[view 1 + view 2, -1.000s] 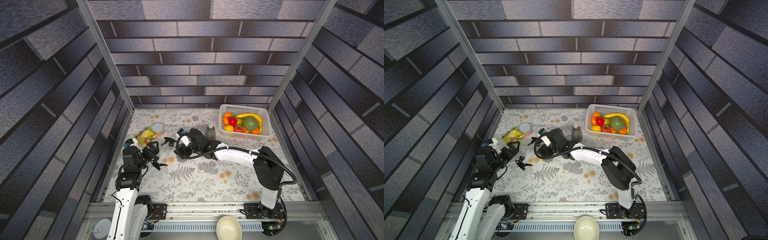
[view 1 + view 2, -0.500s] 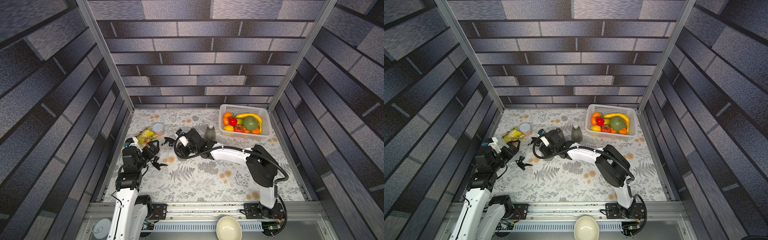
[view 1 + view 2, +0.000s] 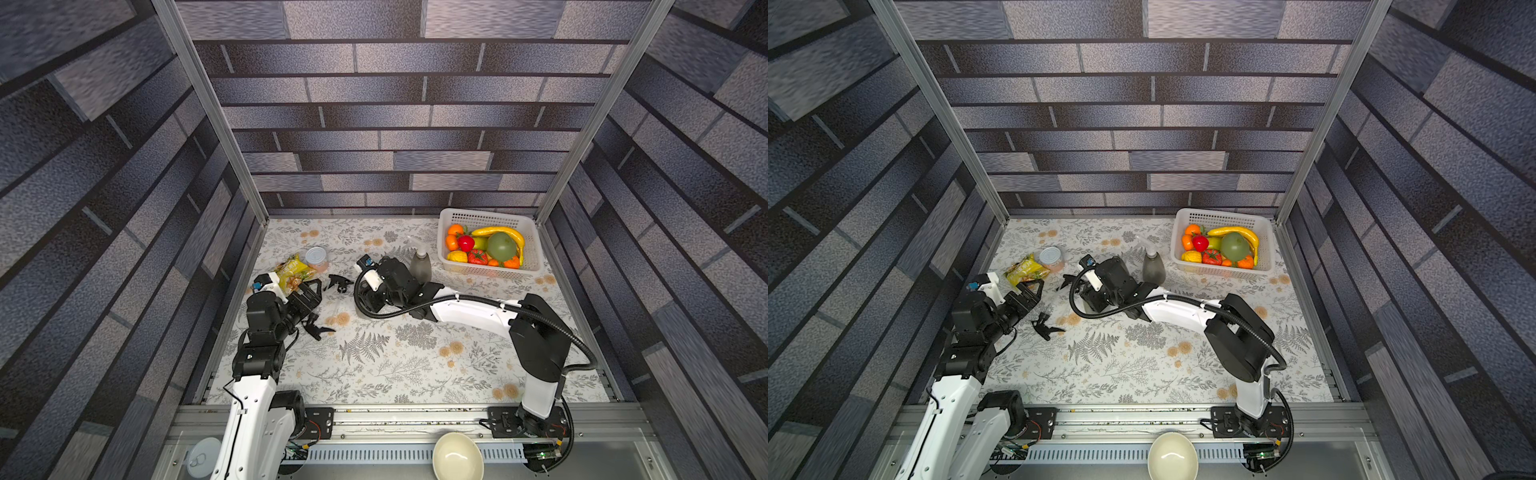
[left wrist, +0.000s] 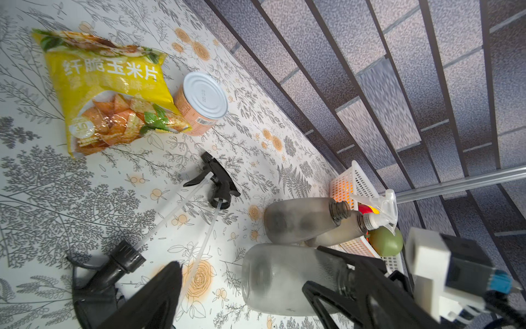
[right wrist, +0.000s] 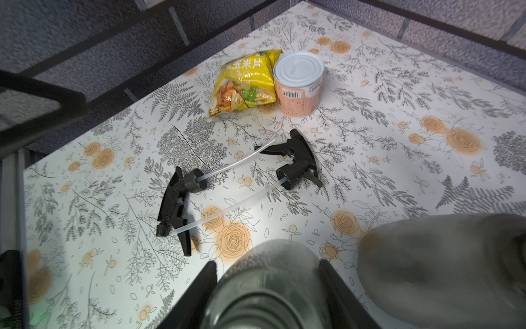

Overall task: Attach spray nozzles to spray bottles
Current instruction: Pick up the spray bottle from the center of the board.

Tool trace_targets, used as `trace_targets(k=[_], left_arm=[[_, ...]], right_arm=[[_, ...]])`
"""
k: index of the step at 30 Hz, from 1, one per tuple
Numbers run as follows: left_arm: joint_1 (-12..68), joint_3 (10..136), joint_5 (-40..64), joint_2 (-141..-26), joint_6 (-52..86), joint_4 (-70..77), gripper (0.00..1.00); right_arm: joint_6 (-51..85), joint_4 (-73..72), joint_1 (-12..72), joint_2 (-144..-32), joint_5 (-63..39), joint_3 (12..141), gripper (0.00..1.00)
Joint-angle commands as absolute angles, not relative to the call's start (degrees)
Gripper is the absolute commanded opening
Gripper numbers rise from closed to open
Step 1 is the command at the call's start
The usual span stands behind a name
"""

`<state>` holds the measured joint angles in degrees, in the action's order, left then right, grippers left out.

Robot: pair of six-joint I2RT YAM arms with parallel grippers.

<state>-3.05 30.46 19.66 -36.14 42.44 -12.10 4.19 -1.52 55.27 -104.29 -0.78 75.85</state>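
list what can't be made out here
gripped bottle: neck cut off by the right wrist view's edge, covered by jaws of the right gripper in the left wrist view
second bottle: blurred, cut off in the right wrist view
bowl: cut by the lower edge in both top views
can: label too small in both top views

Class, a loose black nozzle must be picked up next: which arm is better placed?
Left: the left end effector is open beside the nearer black nozzle; the right end effector grips a bottle.
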Motion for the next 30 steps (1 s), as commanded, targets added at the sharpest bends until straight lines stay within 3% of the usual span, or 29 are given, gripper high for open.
trace_targets(k=[1,15,21,30], left_arm=[[0.6,30.6,20.8,-36.1,40.4,-8.6,0.97],[30.6,27.1,10.6,-37.1,15.7,6.0,1.0],[45.3,25.5,-3.0,-43.8,-4.1,16.3,1.0],[45.9,24.2,-0.3,-52.1,-9.2,32.3,1.0]], right_arm=[[4.9,2.6,55.0,-97.9,-2.5,76.5,0.55],[6.0,30.5,46.5,-85.0,-13.3,87.6,0.55],[6.8,35.8,44.6,-82.9,-17.2,89.5,0.55],[10.4,35.4,44.6,-80.3,-21.1,88.3,0.54]])
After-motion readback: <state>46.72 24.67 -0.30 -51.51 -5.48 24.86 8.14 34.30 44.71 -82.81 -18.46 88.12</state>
